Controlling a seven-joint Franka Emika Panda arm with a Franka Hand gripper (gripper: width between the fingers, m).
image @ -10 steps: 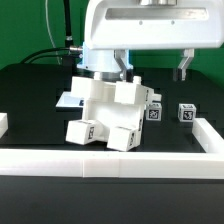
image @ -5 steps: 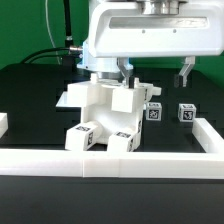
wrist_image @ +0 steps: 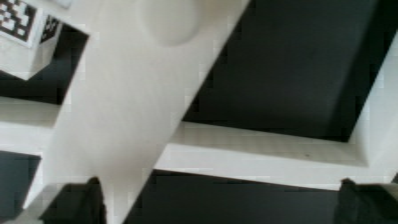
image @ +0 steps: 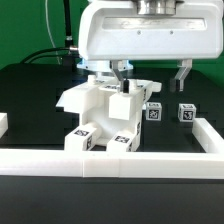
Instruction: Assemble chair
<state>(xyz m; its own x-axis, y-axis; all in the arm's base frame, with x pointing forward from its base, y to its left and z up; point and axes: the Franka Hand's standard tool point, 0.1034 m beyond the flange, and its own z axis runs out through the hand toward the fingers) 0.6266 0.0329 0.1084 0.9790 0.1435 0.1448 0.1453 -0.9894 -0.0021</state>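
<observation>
Most of my arm is cut off at 12 o'clock of the exterior view. Only the white hand housing (image: 150, 30) shows, and it hides part of my base. Which chair parts are joined and which merely rest together cannot be determined. In the wrist view, one blurred white chair member (wrist_image: 143, 100) fills the near field. Its tag (wrist_image: 18, 22) is cropped at the corner, and only the tips of my fingers (wrist_image: 71, 203) show at the frame edge.

Pose: hand pointing straight down over the black table (image: 30, 90). My gripper (image: 155, 78) has its jaws spread wide, holding nothing. One finger (image: 125, 80) sits at the chair's upper edge; contact cannot be confirmed. The other hangs free at 3 o'clock of it.

Chair location: centre of the table, at 12 o'clock of the white border wall (image: 110, 160). One tagged block (image: 153, 111) and a second tagged block (image: 186, 112) lie loose at 3 o'clock of the chair.
</observation>
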